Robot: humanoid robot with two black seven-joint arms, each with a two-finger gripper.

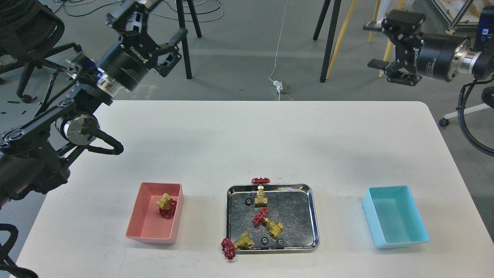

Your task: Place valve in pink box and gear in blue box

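— So where do the valves sit?
— One valve (166, 205) lies in the pink box (144, 227), near left. Three more rest at the steel tray (313, 216) in the middle, one with its red handwheel hanging over the near left rim.
— And the gears?
— Three black gears (264, 241) lie in the tray; the blue box (418, 231) stands near right.
— Grippers?
— Left gripper (160, 21) is raised far left, jaws spread, holding nothing. Right gripper (386, 44) is raised far right, jaws apart, holding nothing.

salmon-pink box (143, 225); turquoise-blue box (418, 226); brass valve (166, 205), red handwheel
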